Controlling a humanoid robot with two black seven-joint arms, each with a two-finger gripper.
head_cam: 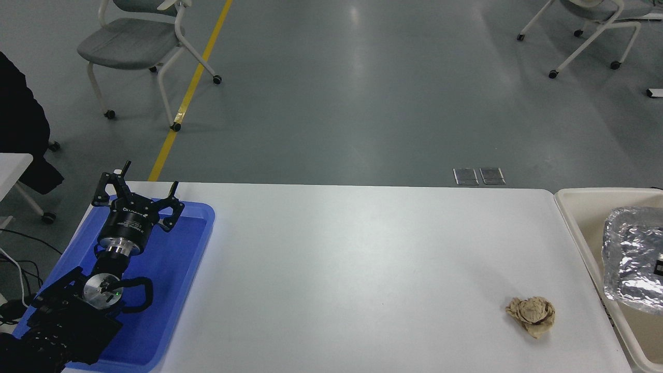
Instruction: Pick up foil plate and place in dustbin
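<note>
The foil plate point(629, 259), shiny crinkled silver, hangs tilted over the dustbin point(580, 217) at the right edge of the head view, partly cut off by the frame. Only a small black part of my right gripper point(659, 266) shows, pinched on the plate's right side. The dustbin is a cream plastic bin with a thick rim, standing just off the table's right end. My left gripper point(140, 189) is parked open over the blue tray at the lower left.
A crumpled tan paper ball point(532, 315) lies on the white table point(352, 269) near its right front. A shallow blue tray point(176, 269) sits at the left end. Chairs stand on the floor beyond.
</note>
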